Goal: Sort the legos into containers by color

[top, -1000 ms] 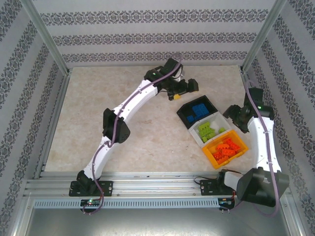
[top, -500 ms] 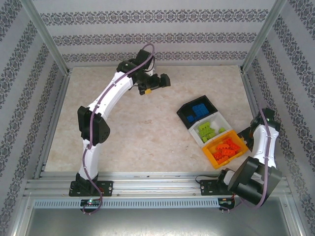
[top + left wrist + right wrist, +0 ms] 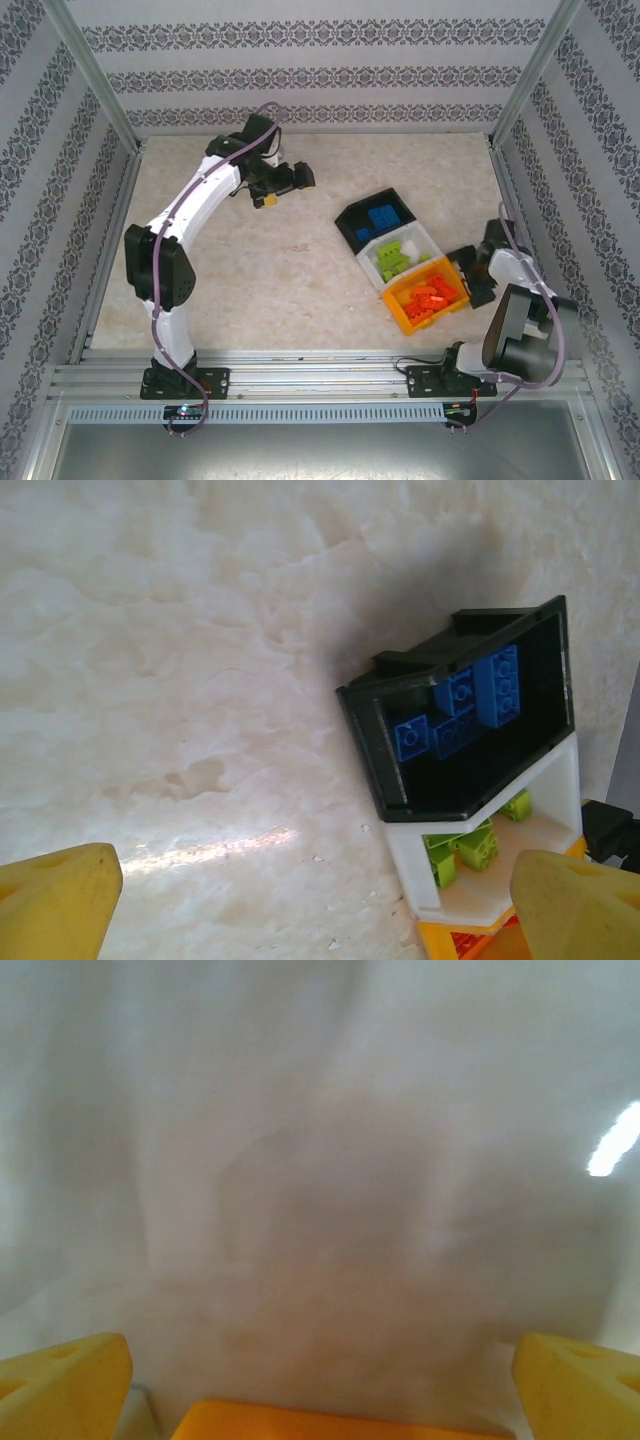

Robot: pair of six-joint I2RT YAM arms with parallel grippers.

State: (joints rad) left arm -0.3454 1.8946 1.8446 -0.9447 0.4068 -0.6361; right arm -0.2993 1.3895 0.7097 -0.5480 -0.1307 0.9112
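Three containers stand in a diagonal row right of centre. The black bin holds blue legos. Lime green legos lie in the white bin, orange-red legos in the orange bin. My left gripper hovers open and empty over the table, back left of the bins. My right gripper is open and empty, low beside the orange bin's right side; that bin's rim lies blurred between its fingertips.
The marble table top stretches left of the bins. Patterned walls and metal posts close in the table at the back and both sides. A metal rail runs along the near edge by the arm bases.
The left arm swung to the left, away from the bins. The right arm folded down beside the orange bin and its gripper opened. The row of bins shifted left.
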